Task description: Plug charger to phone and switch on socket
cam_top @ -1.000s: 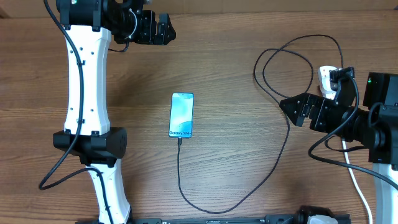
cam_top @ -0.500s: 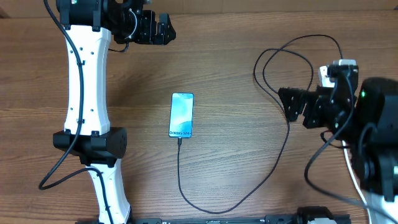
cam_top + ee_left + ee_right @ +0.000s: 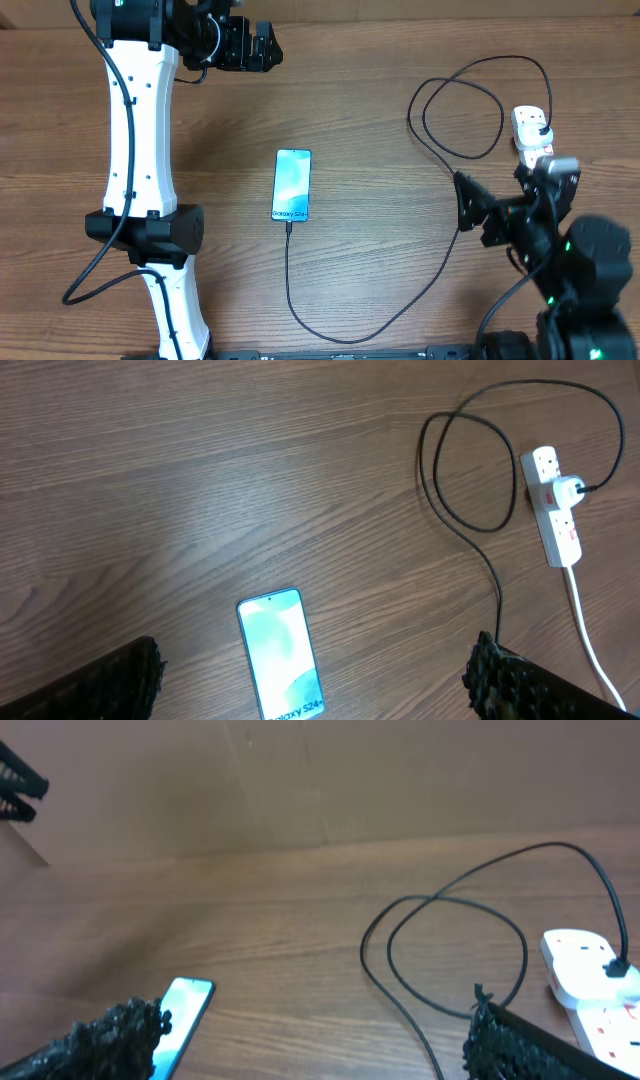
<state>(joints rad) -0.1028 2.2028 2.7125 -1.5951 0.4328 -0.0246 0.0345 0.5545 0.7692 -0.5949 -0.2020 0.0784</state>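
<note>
The phone (image 3: 292,185) lies flat mid-table with its screen lit, also seen in the left wrist view as the phone (image 3: 283,660) and in the right wrist view as the phone (image 3: 184,1010). The black charger (image 3: 455,235) cable meets the phone's near end, curves along the front and loops back to its plug (image 3: 571,488) seated in the white socket (image 3: 531,134). My right gripper (image 3: 477,214) is open, in front and left of the socket, over the cable. My left gripper (image 3: 266,47) is open at the far edge, holding nothing.
The socket's thick white cord (image 3: 590,630) runs toward the front right. The cable loop (image 3: 445,955) lies on the wood between phone and socket. The left arm's white links (image 3: 140,150) stand along the left side. A brown wall (image 3: 320,780) rises behind the table.
My right gripper has turned nearly in place, uncovering the socket and plug. The left arm, phone and cable have not moved.
</note>
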